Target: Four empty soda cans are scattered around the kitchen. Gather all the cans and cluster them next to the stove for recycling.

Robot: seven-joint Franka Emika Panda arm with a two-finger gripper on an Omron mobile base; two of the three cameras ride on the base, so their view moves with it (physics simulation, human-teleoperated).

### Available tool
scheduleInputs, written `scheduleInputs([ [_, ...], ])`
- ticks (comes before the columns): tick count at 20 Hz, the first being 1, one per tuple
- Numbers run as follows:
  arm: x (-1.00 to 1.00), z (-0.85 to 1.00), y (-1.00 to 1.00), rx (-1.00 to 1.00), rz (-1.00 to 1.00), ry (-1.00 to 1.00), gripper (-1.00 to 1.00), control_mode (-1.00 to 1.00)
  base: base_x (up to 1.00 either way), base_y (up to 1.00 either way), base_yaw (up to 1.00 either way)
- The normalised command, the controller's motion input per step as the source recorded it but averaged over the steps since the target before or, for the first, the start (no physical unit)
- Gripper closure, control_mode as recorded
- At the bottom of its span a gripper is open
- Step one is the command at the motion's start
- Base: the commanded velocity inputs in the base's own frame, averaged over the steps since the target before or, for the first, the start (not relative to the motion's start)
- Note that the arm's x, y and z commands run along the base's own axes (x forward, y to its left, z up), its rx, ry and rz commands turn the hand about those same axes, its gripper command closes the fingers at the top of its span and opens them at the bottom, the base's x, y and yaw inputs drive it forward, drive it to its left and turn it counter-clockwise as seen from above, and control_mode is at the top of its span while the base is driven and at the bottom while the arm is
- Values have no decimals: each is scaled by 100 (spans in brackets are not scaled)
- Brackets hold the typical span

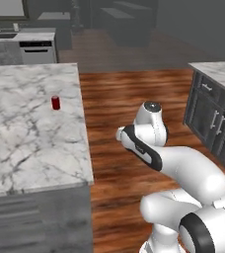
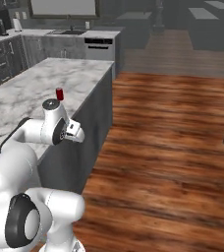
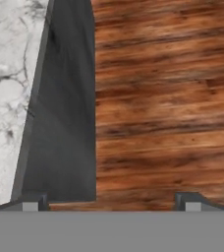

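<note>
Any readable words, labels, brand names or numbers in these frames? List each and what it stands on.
None can be read.
Soda can on the marble island: plain red, any print too small to tell.
White dishwasher by the far counter: dark control strip, no legible marks.
</note>
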Motion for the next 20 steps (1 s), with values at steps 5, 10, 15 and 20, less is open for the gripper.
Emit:
scheduleInputs([
  [5, 0, 0, 0, 0, 0, 0, -100, 100, 54, -44, 0],
  [10, 0, 0, 0, 0, 0, 0, -100, 100, 57, -43, 1],
  [15, 0, 0, 0, 0, 0, 0, -100, 100, 60, -42, 3],
  [20, 0, 0, 0, 0, 0, 0, -100, 100, 59, -41, 6],
])
